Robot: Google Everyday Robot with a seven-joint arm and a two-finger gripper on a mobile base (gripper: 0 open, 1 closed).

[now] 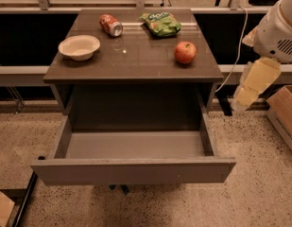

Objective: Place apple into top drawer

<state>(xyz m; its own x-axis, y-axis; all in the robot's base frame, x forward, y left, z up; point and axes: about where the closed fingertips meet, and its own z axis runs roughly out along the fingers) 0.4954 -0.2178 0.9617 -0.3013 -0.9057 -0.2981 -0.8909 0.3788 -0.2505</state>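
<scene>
The apple point(185, 52) sits on the dark worktop point(136, 60), close to the right edge and a little back from the front edge. Nothing touches it. It is red, with a paler patch on the side facing the camera.

Below the apple and towards the camera, the top drawer point(136, 170) is pulled well out. Its flat grey front panel is nearest the camera and its bare grey floor is open to view – nothing lies in it.

To the right of the apple, past the edge of the worktop and well apart from it, hangs the tool point(244, 94), a pale yellowish part pointing down and to the left under the bulky white arm point(278, 30). It is higher than the apple, beside the cabinet's right side. Whether the tool is open or closed cannot be told from this angle; it has no hold of the apple.

Behind the apple and slightly left lies a green snack bag point(161, 23). Further left of the apple, at the back, a red soda can point(110, 25) lies on its side. Far left of the apple – near the opposite edge – stands a white bowl point(79, 47), upright.

Right of the apple and lower, beyond the tool, a cardboard box point(285, 110) rests on the speckled floor.
</scene>
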